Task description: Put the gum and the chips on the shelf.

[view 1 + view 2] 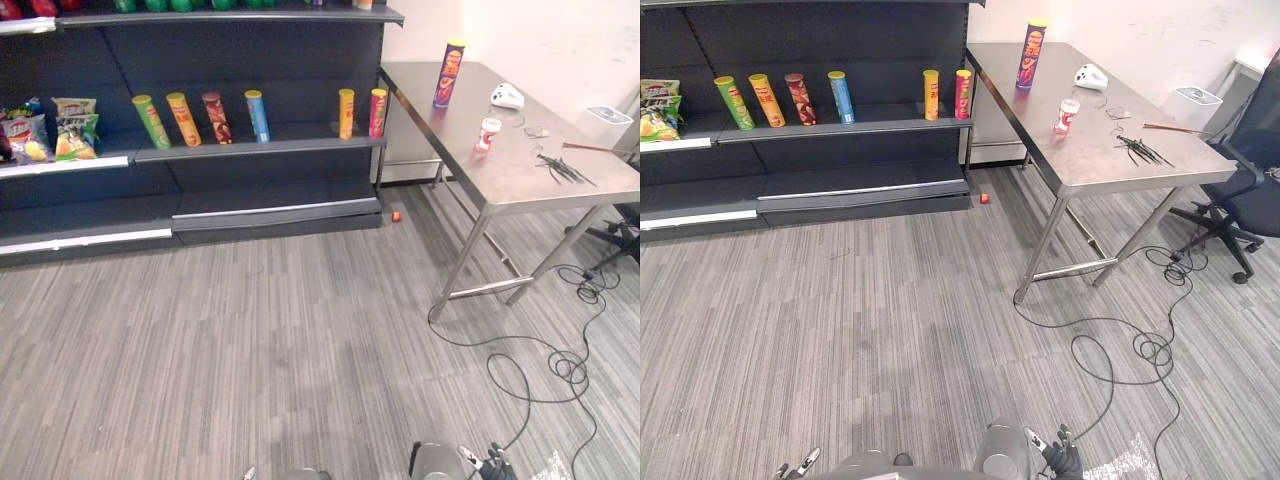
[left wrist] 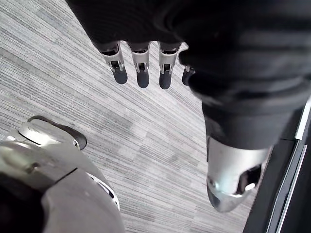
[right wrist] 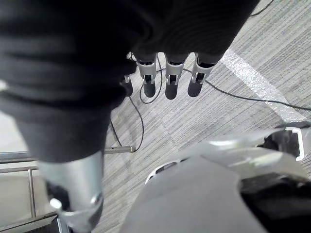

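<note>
The left robot hand (image 2: 141, 73) and the right robot hand (image 3: 167, 85) both hang above the floor (image 2: 97, 121), fingers straight, apart and empty. From here the likely trouble is a clumsy reach. The tall chips can (image 1: 449, 72) would probably topple at a sideways nudge, and the small gum tub (image 1: 487, 134) could be knocked over. Both stand on the tabletop (image 1: 505, 185), well ahead of the right robot hand and off to its right, far out of reach, the gum nearer. The shelf (image 1: 260, 148) lies ahead of the left robot hand.

Grey striped carpet (image 1: 250, 340), dark shelving (image 1: 260, 148), steel table (image 1: 500, 170) — white wall (image 1: 560, 40)
</note>
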